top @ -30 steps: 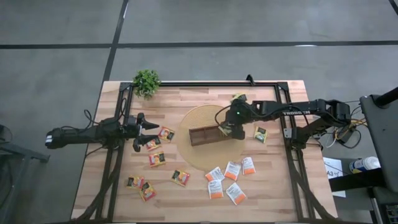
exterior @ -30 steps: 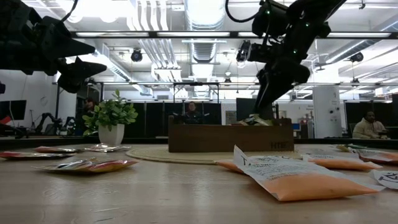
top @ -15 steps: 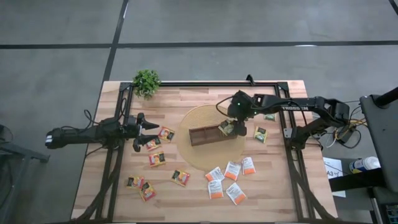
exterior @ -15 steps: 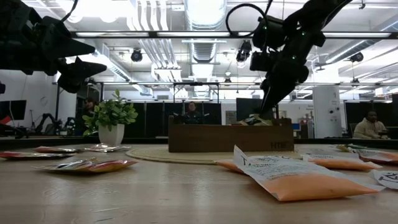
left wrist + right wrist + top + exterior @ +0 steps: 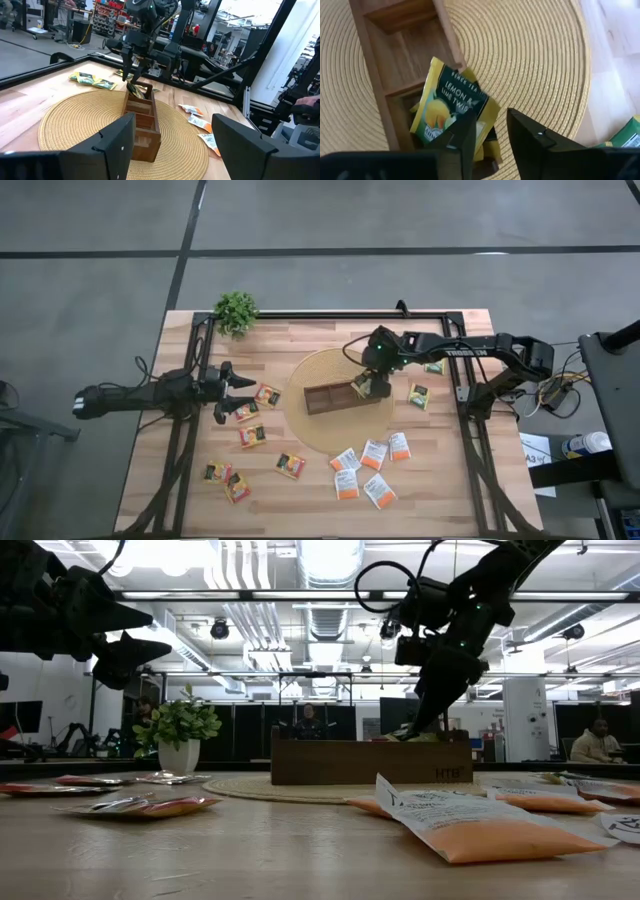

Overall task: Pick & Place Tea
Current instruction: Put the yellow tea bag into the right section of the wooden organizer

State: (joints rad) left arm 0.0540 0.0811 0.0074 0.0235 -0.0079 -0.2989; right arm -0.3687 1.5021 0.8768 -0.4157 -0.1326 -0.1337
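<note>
Right gripper (image 5: pixel 487 132) above the right end compartment of the wooden box (image 5: pixel 335 396), jaws apart with a gap between them, gripping nothing. Green-yellow sachet (image 5: pixel 452 107) lies tilted in that compartment, one corner propped over the divider. Risk: it could stay proud or snag on the jaws and lift out. Left gripper (image 5: pixel 233 389) waits left, jaws open, over the worktop (image 5: pixel 300 490).
</note>
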